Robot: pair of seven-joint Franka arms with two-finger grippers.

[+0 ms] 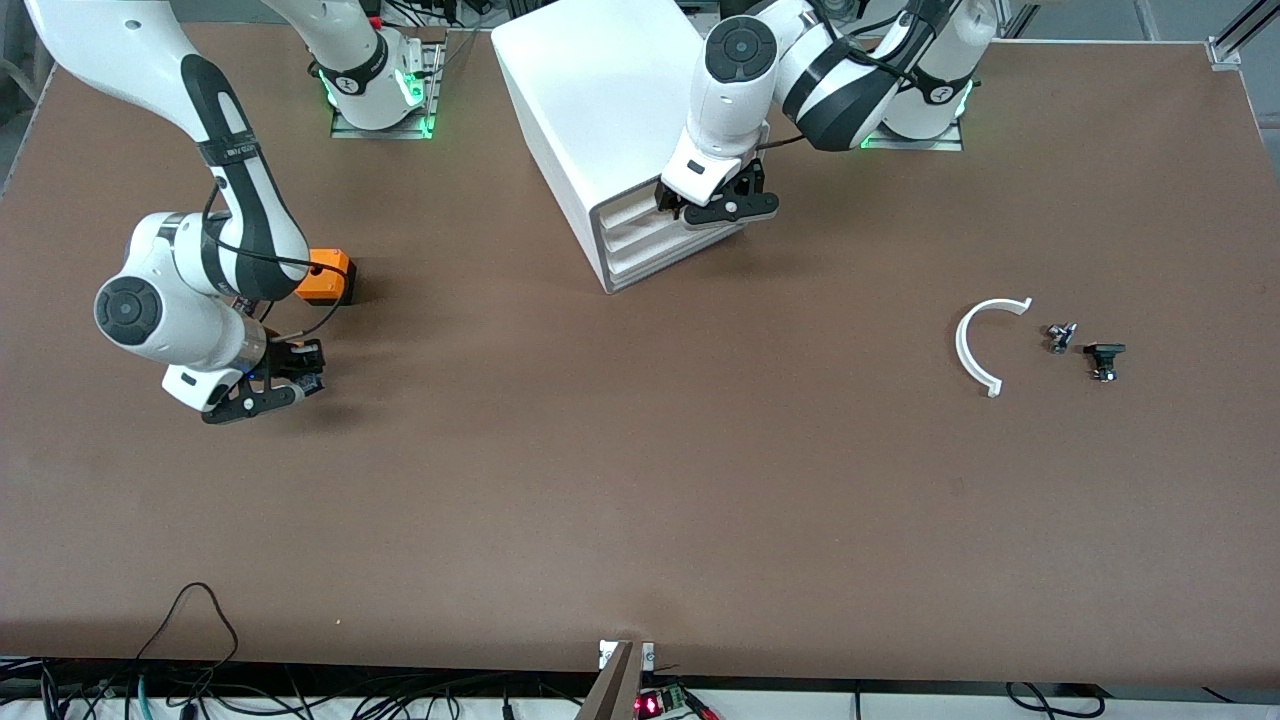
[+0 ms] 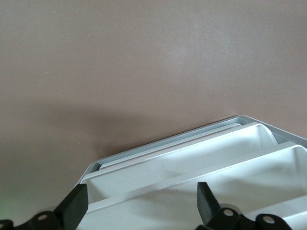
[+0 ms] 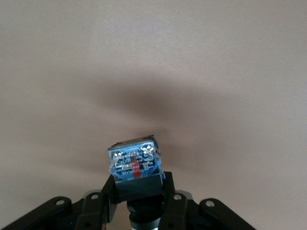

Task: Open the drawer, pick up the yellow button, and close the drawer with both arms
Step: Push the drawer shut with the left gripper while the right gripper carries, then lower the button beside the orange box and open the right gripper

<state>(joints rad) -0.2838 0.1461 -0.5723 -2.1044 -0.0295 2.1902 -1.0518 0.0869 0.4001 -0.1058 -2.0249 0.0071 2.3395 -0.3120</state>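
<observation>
Two arms on my screen right now. My left hand (image 1: 712, 203) sits right at the front of the cabinet (image 1: 600, 110), at the top drawer (image 1: 640, 212), fingers (image 2: 72, 206) spread wide with nothing between them. In the left wrist view the fingertips sit just above the drawer fronts, and the white trays look stacked and pushed in, or near enough; I can't tell if the fingers actually touch the drawer.

My right hand (image 1: 285, 380) hangs low over the counter (image 1: 640, 500) toward the right arm's end, clamped on a small part. From the right wrist view that part has a black body with a blue block and metal screw terminals facing the camera, pinched between the two fingers (image 3: 103, 196). I take it for the button (image 3: 135, 167), but the orange-yellow cap isn't visible from here, so can't swear to it. It's off the counter, with its shadow on the brown surface underneath.

An orange cube (image 1: 325, 277) sits on the counter beside the right arm's forearm, farther from the front camera than the right hand.

Toward the left arm's end there's a white curved strip (image 1: 975, 350) lying flat, and just beside it two small dark parts (image 1: 1083, 348), close together but not touching.
</observation>
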